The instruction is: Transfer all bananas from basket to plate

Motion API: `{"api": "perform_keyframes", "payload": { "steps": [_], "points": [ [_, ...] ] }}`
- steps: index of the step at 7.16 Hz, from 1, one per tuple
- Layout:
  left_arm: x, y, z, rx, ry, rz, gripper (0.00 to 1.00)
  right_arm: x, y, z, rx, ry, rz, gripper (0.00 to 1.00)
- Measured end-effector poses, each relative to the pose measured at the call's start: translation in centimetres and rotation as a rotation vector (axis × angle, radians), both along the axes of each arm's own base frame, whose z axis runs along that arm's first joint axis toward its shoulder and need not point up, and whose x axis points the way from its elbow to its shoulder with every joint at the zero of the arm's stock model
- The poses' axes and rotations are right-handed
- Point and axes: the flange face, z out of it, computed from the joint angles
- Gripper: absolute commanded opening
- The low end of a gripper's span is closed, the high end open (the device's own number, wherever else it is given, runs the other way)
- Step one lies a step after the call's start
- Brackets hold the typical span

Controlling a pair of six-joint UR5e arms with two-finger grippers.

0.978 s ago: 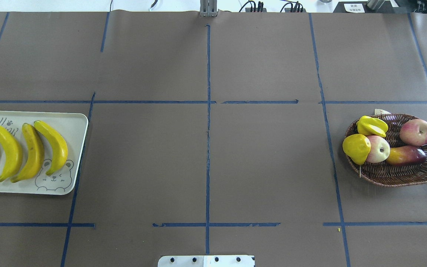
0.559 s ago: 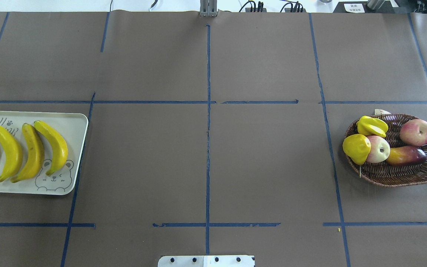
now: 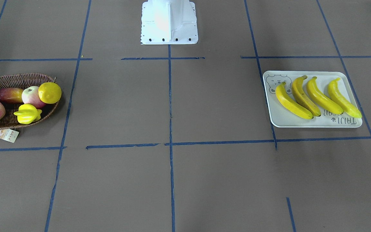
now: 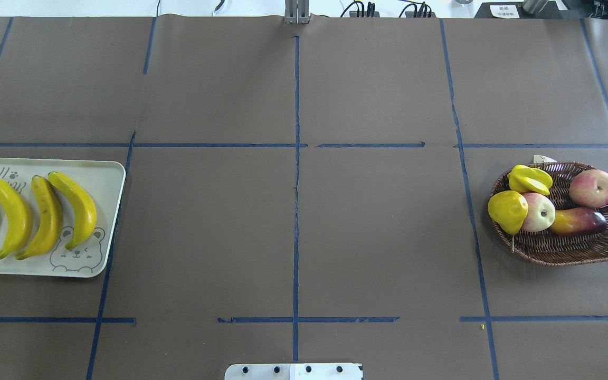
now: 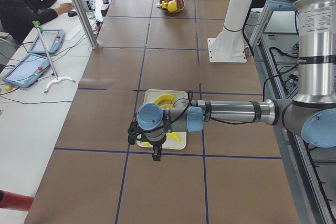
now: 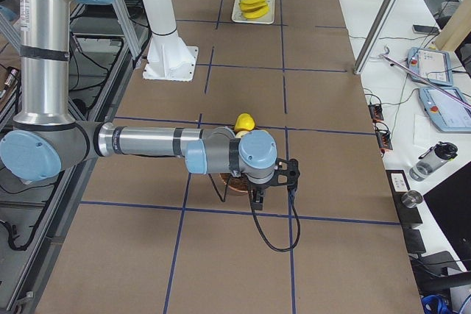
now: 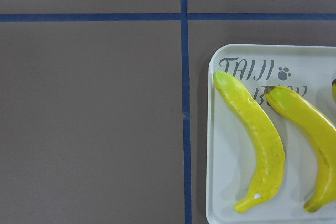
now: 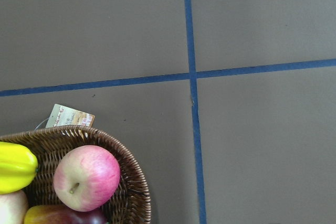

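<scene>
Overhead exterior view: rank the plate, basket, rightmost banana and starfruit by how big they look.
1. plate and basket: the plate looks bigger, though it is cut off by the view's left edge.
2. rightmost banana.
3. starfruit.

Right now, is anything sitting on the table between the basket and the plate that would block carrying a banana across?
Nothing visible does. Between the basket and the plate lies only brown paper with blue tape lines. All four bananas already lie on the plate, none in the basket.
</scene>
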Motion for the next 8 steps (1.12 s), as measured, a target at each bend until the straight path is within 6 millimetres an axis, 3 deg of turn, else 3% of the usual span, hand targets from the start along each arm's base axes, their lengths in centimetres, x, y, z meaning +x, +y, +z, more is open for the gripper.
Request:
{"api": "perform_keyframes", "payload": {
  "steps": [4, 8],
  "points": [
    [0.0, -0.3, -0.3, 0.005, 0.001, -0.002, 1.0, 1.4, 0.9, 3.5, -0.053, 0.033, -0.074, 1.0],
    [0.0, -0.7, -0.7, 0.012, -0.002, -0.002, 1.0, 3.4, 1.3, 4.0, -0.036, 0.023, -0.08, 1.0]
  ]
}}
